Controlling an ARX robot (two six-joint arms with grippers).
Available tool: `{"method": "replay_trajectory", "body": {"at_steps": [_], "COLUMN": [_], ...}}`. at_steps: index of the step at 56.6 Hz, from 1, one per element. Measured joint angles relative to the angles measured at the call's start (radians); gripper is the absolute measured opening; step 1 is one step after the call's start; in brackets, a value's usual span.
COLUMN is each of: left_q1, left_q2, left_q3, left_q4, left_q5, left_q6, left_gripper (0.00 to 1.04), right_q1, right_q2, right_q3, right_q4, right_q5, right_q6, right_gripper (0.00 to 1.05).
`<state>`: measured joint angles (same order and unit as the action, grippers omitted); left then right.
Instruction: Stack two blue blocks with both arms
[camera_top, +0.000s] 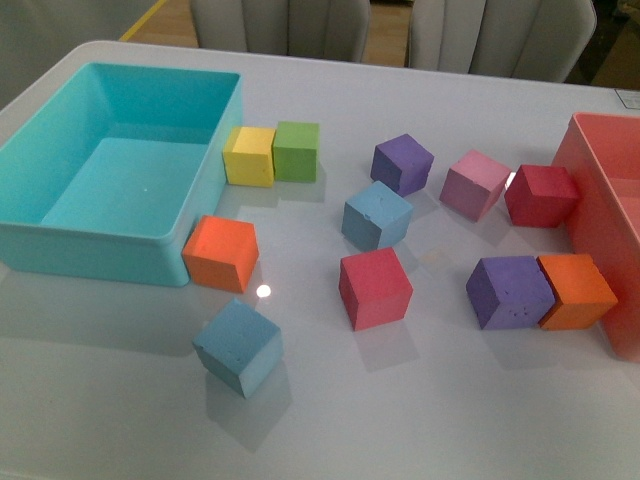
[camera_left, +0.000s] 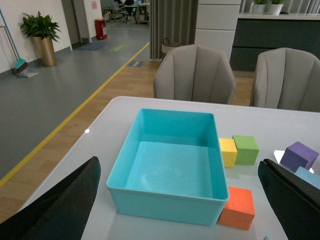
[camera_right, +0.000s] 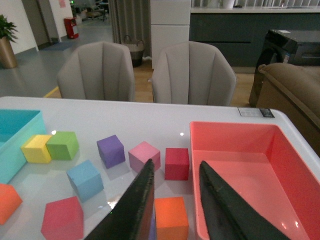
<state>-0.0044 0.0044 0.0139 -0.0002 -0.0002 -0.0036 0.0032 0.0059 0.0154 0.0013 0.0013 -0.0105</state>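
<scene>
Left gripper (camera_left: 177, 165) jaws wide, empty | right gripper (camera_right: 176, 165) jaws narrowly apart, empty | far blue block (camera_top: 376, 214) mid-tabletop (camera_top: 450, 410), just behind red cube (camera_top: 375, 288) | near blue block (camera_top: 238, 346) apart, front of orange cube (camera_top: 221, 253)

Eleven foam cubes, two bins and two chairs at one table (camera_top: 450, 430).
By colour: two blue blocks (camera_top: 376, 214) (camera_top: 238, 345), two purple cubes (camera_top: 402, 163) (camera_top: 509, 291), two orange cubes (camera_top: 221, 253) (camera_top: 576, 290), and one each of yellow cube (camera_top: 249, 155), green cube (camera_top: 296, 151), pink cube (camera_top: 475, 184), crimson cube (camera_top: 541, 195) and red cube (camera_top: 375, 288); one turquoise bin (camera_top: 90, 255), one coral bin (camera_top: 590, 170); two grey chairs (camera_top: 280, 25) (camera_top: 500, 35).
</scene>
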Motion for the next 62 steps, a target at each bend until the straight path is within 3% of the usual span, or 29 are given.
{"method": "replay_trajectory", "body": {"at_steps": [14, 16, 18, 21, 25, 36, 42, 56, 62], "left_q1": [0.005, 0.025, 0.014, -0.042, -0.119, -0.401, -0.511, -0.525, -0.509], "left_q2": [0.012, 0.112, 0.241, 0.4, 0.51, 0.819, 1.027, 1.478, 1.688], "left_q3": [0.006, 0.085, 0.164, 0.23, 0.24, 0.254, 0.275, 0.389, 0.477], "left_q4": [-0.017, -0.216, -0.369, -0.492, -0.476, -0.255, -0.133, 0.093, 0.15], "left_q5": [0.018, 0.134, 0.177, 0.177, 0.143, 0.003, -0.01, 0.02, -0.017], "left_q6": [0.003, 0.007, 0.003, -0.019, -0.054, -0.196, -0.262, -0.355, -0.332], "left_gripper": [0.96, 0.96, 0.96, 0.96, 0.96, 0.96, 0.96, 0.96, 0.96], "right_q1": [0.0, 0.0, 0.0, 0.0, 0.0, 0.0, 0.0, 0.0, 0.0], "right_q2": [0.0, 0.0, 0.0, -0.002, -0.001, -0.001, -0.001, -0.001, -0.001], "right_q3": [0.0, 0.0, 0.0, 0.0, 0.0, 0.0, 0.0, 0.0, 0.0], "right_q4": [0.0, 0.0, 0.0, 0.0, 0.0, 0.0, 0.0, 0.0, 0.0], "right_q5": [0.0, 0.001, 0.0, 0.0, 0.001, 0.0, 0.0, 0.001, 0.0], "right_q6": [0.0, 0.0, 0.001, 0.001, 0.001, 0.001, 0.001, 0.001, 0.001], "right_gripper": [0.84, 0.93, 0.97, 0.95, 0.96, 0.96, 0.96, 0.96, 0.96]}}
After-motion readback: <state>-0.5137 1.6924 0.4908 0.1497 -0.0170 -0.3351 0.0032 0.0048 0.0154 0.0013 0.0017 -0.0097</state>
